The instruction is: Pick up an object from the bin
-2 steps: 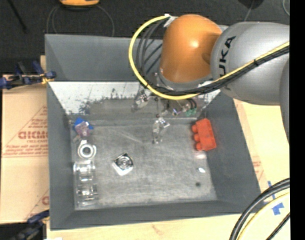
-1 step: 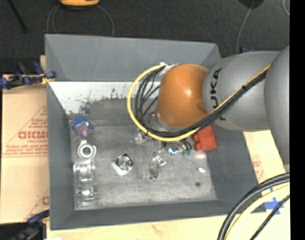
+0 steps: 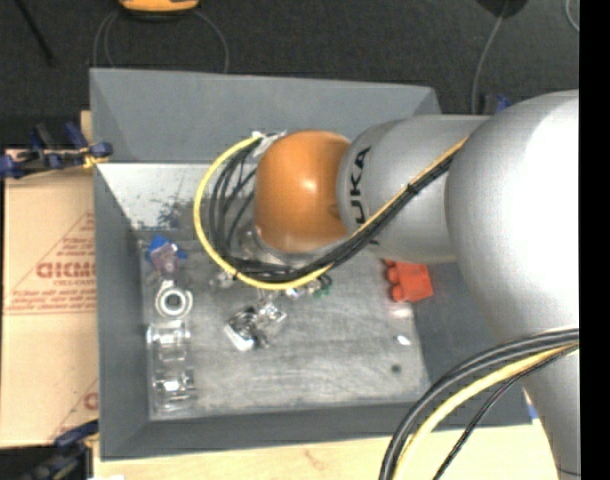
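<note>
The arm [image 3: 425, 183] hangs over a shiny little thing in the bin [image 3: 285, 108].
The tool [image 3: 268, 268] sits under the orange cap [image 3: 300, 193], left of the red block [image 3: 410, 281]. I cannot tell if it is open or closed. The crumpled, see-through shiny thing [image 3: 253, 326] lies just below the tool, left of the red block and a bit lower.

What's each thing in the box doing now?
Red block: lying alone, right side of the bin.
Shiny crumpled piece: lying loose mid-floor, near the arm's orange cover.
Clear ring: lying flat, left side.
Blue-purple piece: lying beyond the ring.
Clear plastic pieces: lying front left.
</note>
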